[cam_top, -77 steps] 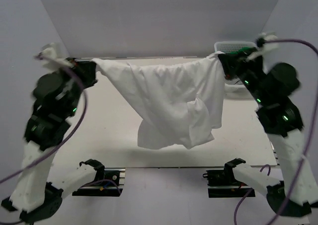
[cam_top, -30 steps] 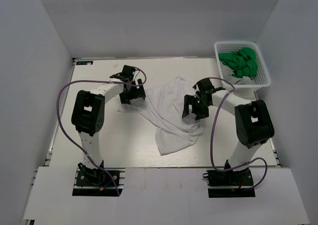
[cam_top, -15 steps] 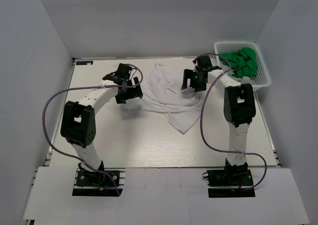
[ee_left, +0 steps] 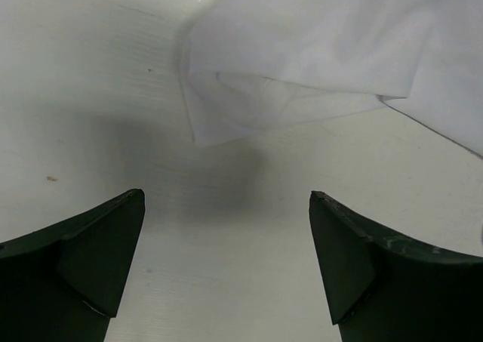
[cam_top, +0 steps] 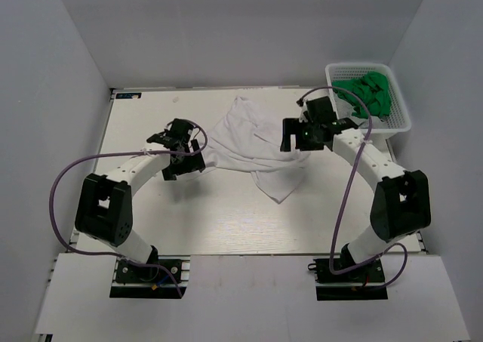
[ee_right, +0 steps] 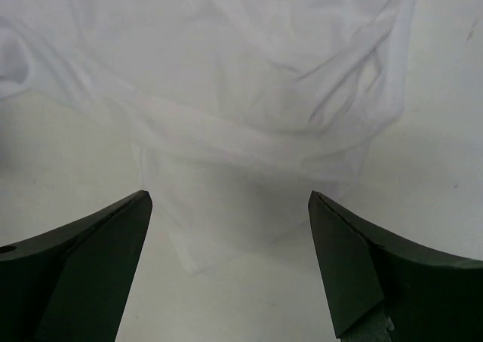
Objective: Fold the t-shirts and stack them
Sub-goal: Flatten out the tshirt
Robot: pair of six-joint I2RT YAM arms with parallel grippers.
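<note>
A white lattice basket sits at the far right corner of the desk, heaped with green clothes that rise to its rim.

A white shirt lies crumpled on the far middle of the desk, between the two grippers and well apart from the basket. It is bunched in loose folds, with one narrow end trailing toward the near right. In the left wrist view, a doubled-over corner of the cloth rests flat on the desk, ahead of the jaws and clear of them. In the right wrist view, wrinkled fabric fills the far part of the frame, and a thin layer of it reaches toward the gap between the jaws.

The left arm bends out from its base and reaches in from the left. The left gripper is low over bare desk just beside the shirt's left edge, jaws spread wide and gripping nothing. The right arm arches up the right side. The right gripper hangs at the shirt's right edge, jaws likewise parted and empty.
</note>
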